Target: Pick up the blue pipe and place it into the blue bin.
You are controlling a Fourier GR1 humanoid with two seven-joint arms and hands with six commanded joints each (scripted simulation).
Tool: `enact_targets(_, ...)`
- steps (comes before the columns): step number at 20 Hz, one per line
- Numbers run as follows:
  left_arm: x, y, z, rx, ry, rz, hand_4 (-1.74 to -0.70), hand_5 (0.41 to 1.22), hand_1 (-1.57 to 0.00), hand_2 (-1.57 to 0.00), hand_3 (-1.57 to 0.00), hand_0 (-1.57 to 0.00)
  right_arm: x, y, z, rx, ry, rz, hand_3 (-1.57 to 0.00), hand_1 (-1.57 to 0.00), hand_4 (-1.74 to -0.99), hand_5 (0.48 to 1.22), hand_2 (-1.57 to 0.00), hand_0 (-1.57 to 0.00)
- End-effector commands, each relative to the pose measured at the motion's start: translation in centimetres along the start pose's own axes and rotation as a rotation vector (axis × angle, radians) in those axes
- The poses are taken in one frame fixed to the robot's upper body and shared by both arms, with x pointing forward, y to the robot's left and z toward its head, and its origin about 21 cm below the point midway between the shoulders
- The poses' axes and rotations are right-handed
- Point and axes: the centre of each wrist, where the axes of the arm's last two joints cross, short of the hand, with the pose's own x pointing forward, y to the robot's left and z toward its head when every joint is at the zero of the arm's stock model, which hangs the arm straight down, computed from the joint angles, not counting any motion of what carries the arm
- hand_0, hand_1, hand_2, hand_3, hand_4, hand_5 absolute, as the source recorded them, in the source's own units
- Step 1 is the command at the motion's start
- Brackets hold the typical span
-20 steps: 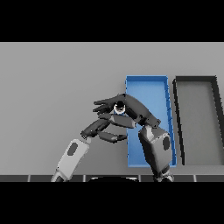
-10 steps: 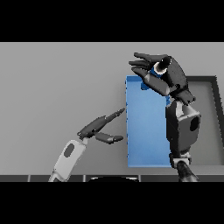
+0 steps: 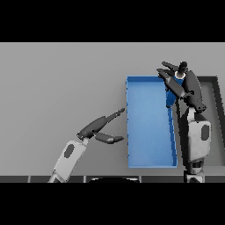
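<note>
R robot hand (image 3: 183, 84) raised over far right corner of blue bin (image 3: 149, 127), fingers curled round blue pipe (image 3: 179, 76); pipe upright-ish in grip, top end poking above fingers, clear of bin floor. R arm rises from lower edge between blue bin and dark bin (image 3: 215, 118). Dark bin sits just right of blue bin on grey desk (image 3: 57, 83). L robot hand (image 3: 99, 127) low over desk just left of blue bin, fingers straight, thumb apart, holding nothing; fingertip near bin's left wall.
</note>
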Motion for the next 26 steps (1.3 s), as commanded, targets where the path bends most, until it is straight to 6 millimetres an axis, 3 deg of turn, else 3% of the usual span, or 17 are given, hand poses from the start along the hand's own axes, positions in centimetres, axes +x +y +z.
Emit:
enact_targets(1, 0.1, 0.0, -0.4, 0.006, 0.011, -0.011, -0.93, 0.46, 0.0, 0.0, 0.0, 0.0, -1.1, -0.3, 0.4, -0.019, 0.04, -0.001, -1.57, -1.57, -1.5, 1.221, -1.57, -1.57)
enact_targets(7, 0.1, 0.5, -0.2, 0.026, -0.012, -0.028, -0.93, 0.466, 0.0, 0.0, 0.0, 0.0, -7.0, -0.5, 2.6, -0.143, 0.296, -0.009, -1.57, -1.57, -1.5, 1.221, -1.57, -1.57)
enact_targets(11, 0.1, 0.3, 0.2, 0.024, -0.021, -0.038, -0.92, 0.476, 0.0, 0.0, 0.0, 0.0, -8.8, -0.3, 4.0, -0.168, 0.425, -0.059, -1.57, -1.57, -1.497, 1.221, -1.57, -1.57)
enact_targets(13, 0.0, 0.4, -0.3, 0.021, -0.009, -0.047, -0.92, 0.48, 0.0, 0.0, 0.0, 0.0, -9.5, 0.0, 4.0, -0.166, 0.506, -0.08, -1.01, -1.57, -1.585, 1.221, -1.57, -1.57)
enact_targets(15, 0.1, 0.3, -0.3, 0.028, -0.02, -0.046, -0.92, 0.484, 0.0, 0.0, 0.0, 0.0, -10.2, 0.9, 4.2, -0.17, 0.586, -0.1, -0.64, -1.57, -1.641, 1.221, -1.57, -1.57)
enact_targets(16, 0.3, 0.7, -0.3, 0.032, -0.011, -0.053, -0.92, 0.486, 0.0, 0.0, 0.0, 0.0, -10.4, 1.2, 4.2, -0.185, 0.628, -0.114, -0.51, -1.57, -1.661, 1.221, -1.57, -1.57)
enact_targets(17, 0.2, 0.6, -0.3, 0.033, -0.013, -0.053, -0.92, 0.489, 0.0, 0.0, 0.0, 0.0, -10.4, 1.0, 4.1, -0.188, 0.662, -0.138, -0.41, -1.57, -1.677, 1.171, -1.57, -1.57)
enact_targets(18, 0.2, 0.5, -0.4, 0.029, -0.009, -0.054, -0.92, 0.491, 0.0, 0.0, 0.0, 0.0, -10.6, 1.2, 4.1, -0.202, 0.696, -0.157, -0.45, -1.57, -1.626, 1.161, -1.52, -1.57)
enact_targets(20, 0.1, 0.4, -0.3, 0.025, -0.013, -0.051, -0.92, 0.493, 0.0, 0.0, 0.0, 0.0, -10.7, 1.3, 4.1, -0.191, 0.709, -0.153, -0.29, -1.03, -1.469, 1.148, -0.99, -1.08)
enact_targets(22, 0.1, 0.3, -0.3, 0.025, -0.018, -0.047, -0.92, 0.493, 0.0, 0.0, 0.0, 0.0, -10.9, 1.0, 4.0, -0.195, 0.726, -0.137, -0.19, -0.66, -1.37, 1.125, -0.63, -0.69)
enact_targets(24, 0.2, 0.3, -0.3, 0.026, -0.013, -0.042, -0.93, 0.494, 0.0, 0.0, 0.0, 0.0, -10.8, 0.9, 3.9, -0.172, 0.741, -0.066, -0.12, -0.42, -1.307, 1.068, -0.4, -0.44)
enact_targets(26, 0.1, 0.4, 0.0, 0.034, -0.019, -0.036, -0.93, 0.494, 0.0, 0.0, 0.0, 0.0, -10.6, 0.6, 3.8, -0.123, 0.76, 0.111, -0.08, -0.27, -1.25, 0.962, -0.26, -0.28)
